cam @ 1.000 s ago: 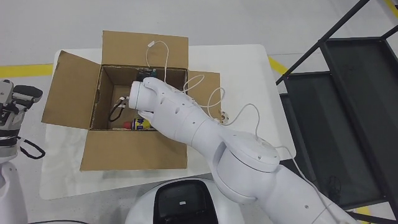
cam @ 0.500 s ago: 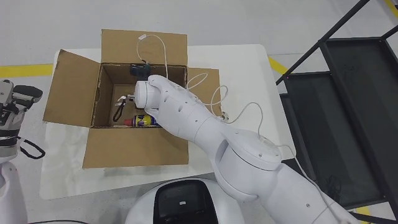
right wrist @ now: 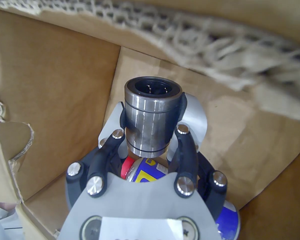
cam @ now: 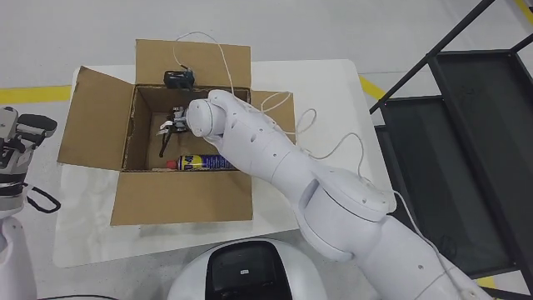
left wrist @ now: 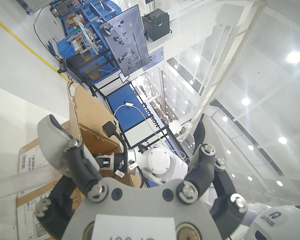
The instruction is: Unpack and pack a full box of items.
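One open cardboard box stands on the white table. Inside it the right gripper is clamped on a single steel cylinder, and one blue-and-yellow spray can lies on the box floor nearby. The box's own corrugated cardboard edge shows close up beside the cylinder, while the left gripper sits well outside the box, fingers spread apart around nothing.

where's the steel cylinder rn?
Right wrist view: the steel cylinder is clamped in the right end effector, inside the cardboard box, with the spray can close by on the box floor.
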### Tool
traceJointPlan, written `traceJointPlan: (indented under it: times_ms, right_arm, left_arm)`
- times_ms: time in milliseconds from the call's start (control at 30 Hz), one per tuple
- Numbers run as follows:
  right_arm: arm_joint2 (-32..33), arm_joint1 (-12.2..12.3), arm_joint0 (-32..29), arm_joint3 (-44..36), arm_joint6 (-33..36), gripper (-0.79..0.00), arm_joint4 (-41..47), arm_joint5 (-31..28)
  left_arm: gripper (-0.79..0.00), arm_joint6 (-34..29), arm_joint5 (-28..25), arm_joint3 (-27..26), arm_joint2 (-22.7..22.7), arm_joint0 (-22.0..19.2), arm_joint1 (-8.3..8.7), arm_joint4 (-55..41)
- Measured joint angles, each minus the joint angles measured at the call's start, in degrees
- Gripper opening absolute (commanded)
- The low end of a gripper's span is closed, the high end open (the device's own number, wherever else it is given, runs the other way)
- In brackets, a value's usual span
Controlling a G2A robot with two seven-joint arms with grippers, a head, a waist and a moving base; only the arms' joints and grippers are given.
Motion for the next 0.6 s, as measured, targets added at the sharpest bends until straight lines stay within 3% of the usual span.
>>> traceJointPlan:
  times_ms: [267, 467, 600]
  right_arm:
    - [5.41, 6.73, -5.89, -14.74, 4.4, -0.785, -5.63, -1.67]
    - [12.7, 13.44, -15.58, -35.79, 11.41, -0.785, -15.49, 4.03]
    - [20.17, 17.33, -23.97, -49.33, 16.02, -0.785, -19.13, 1.43]
  left_arm:
    - [0.0, 0.0, 0.0, 0.0, 0.0, 0.0, 0.0, 0.0]
    - [0.0, 0.0, 0.0, 0.0, 0.0, 0.0, 0.0, 0.0]
    - [0.0, 0.0, 0.0, 0.0, 0.0, 0.0, 0.0, 0.0]
